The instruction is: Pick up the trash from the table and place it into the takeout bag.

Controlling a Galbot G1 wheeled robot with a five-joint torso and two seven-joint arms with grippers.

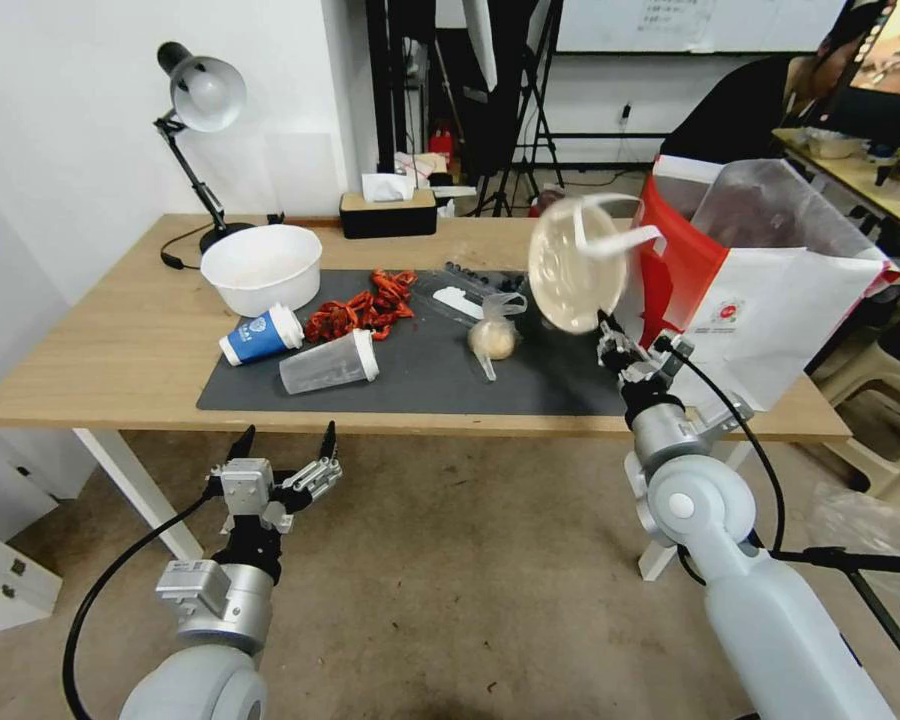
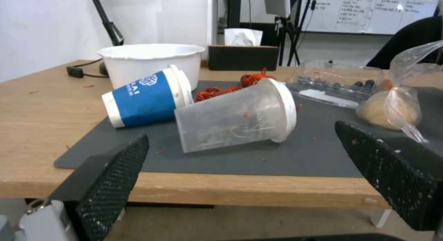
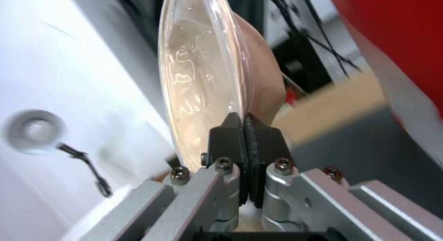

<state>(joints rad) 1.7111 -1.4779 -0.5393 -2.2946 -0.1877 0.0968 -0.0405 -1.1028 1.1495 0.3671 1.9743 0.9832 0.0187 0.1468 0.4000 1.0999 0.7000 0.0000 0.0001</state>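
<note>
Above the long light wooden tabletop (image 1: 100, 350) with its dark grey mat, beside the large white paper takeout bag (image 1: 770, 300) with red side panels: round clear-lidded bowl (image 1: 573, 265), held on edge, rim pinched tight in right claw (image 1: 610, 335). Best carried higher and across, clear of the white handles, then tipped into the plastic-lined mouth before letting go. Left claw (image 1: 284, 450) idle in front of the tabletop edge, spread wide, holding nothing.
</note>
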